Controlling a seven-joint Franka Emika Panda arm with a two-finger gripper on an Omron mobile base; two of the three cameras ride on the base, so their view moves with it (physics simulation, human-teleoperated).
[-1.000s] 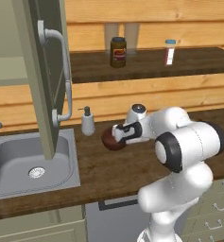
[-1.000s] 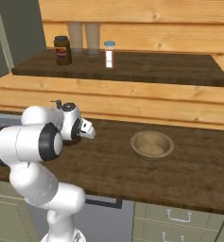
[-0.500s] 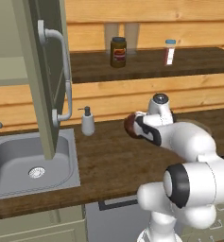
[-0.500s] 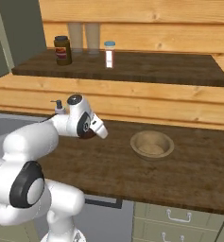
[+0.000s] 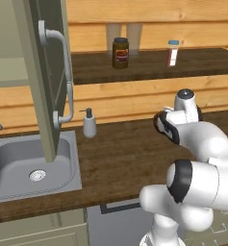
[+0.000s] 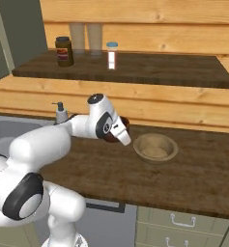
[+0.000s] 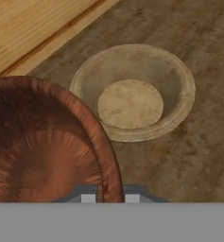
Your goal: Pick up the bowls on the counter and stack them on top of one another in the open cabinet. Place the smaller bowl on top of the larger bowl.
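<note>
While the small bowl (image 7: 47,142) hangs pinched by its rim in the gripper (image 7: 106,196), it has swung right from beside the sink (image 5: 19,163) to just beside the tan bowl (image 6: 155,146), which sits untouched on the counter (image 6: 183,183), so the cabinet (image 5: 43,72) lies behind.

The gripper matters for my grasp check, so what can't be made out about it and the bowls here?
- Fingertips: in the hand view the grey band along the bottom covers all but their tops, so contact is unclear.
- Gripper: in the right base view the hand's body hides the finger gap.
- Smaller bowl: cut off by the hand view's left edge.
- Larger bowl: its underside is unseen.
</note>
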